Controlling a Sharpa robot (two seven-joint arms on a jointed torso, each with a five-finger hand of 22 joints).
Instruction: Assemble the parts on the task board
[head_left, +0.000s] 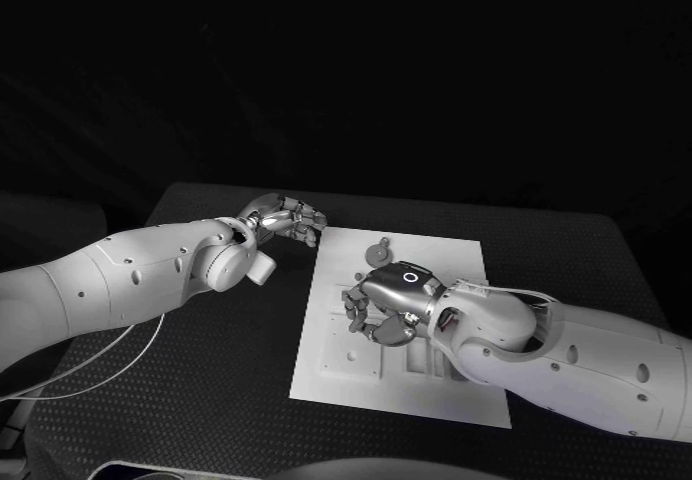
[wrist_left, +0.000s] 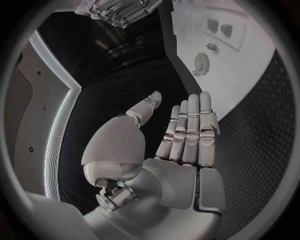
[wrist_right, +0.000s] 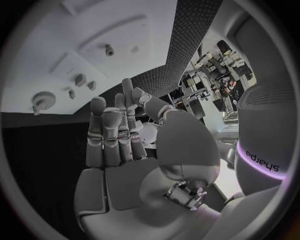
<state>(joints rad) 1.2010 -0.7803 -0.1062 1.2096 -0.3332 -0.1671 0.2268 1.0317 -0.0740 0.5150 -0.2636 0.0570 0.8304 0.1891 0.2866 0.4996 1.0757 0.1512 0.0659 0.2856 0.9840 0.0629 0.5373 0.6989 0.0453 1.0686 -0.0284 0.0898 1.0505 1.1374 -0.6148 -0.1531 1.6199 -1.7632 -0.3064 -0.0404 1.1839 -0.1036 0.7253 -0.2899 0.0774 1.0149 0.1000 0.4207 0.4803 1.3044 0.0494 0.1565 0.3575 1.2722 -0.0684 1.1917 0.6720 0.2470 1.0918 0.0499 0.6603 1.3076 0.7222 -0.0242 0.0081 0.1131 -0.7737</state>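
Your left hand (head_left: 286, 220) hovers empty just off the task board's (head_left: 433, 400) far-left corner, fingers straight and together. Your right hand (head_left: 382, 303) is over the board's middle, fingers curled, most likely holding something. A round gear-like part (head_left: 378, 249) sits near the board's far edge.

The board (head_left: 372, 372) is plain white, and the parts (head_left: 378, 246) on it look grey. The worktop (head_left: 188, 400) is black with a fine dotted weave. Both arms are white, with silver hands, left (head_left: 286, 218) and right (head_left: 384, 300).
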